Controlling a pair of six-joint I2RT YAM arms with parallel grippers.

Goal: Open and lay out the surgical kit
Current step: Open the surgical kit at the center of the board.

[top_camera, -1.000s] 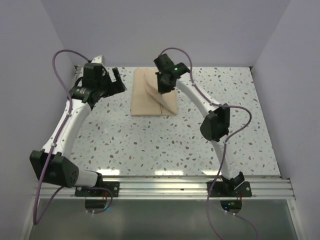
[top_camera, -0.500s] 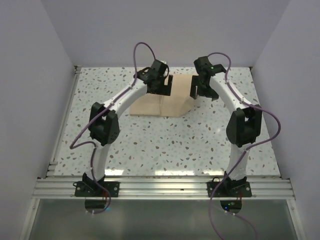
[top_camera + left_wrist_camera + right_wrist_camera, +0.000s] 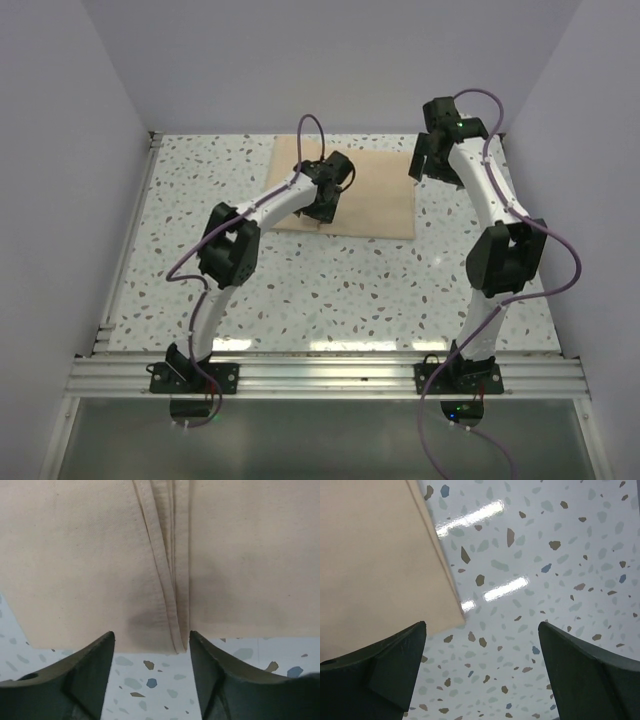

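The surgical kit shows only as its beige cloth wrap point(image 3: 375, 195), lying flat at the back middle of the table and spread out to the right. My left gripper point(image 3: 322, 208) hovers low over the wrap's near edge. In the left wrist view the wrap point(image 3: 75, 555) has folded hems meeting at its centre, and the left gripper point(image 3: 151, 635) stands open astride them with the wrap's near edge between its fingers. My right gripper point(image 3: 425, 165) is just off the wrap's right edge. In the right wrist view it point(image 3: 481, 625) is wide open, with a corner of the wrap point(image 3: 370, 555) to its left.
The speckled terrazzo table point(image 3: 300, 290) is walled in at the left, back and right. An aluminium rail point(image 3: 330, 370) with both arm bases runs along the near edge. The left arm's purple cable point(image 3: 305, 135) loops above the wrap.
The right gripper let go of a flap, which now lies spread to the right, and moved off the wrap's right side. The left arm swung in from the far left to the wrap's near edge, jaws narrowing.
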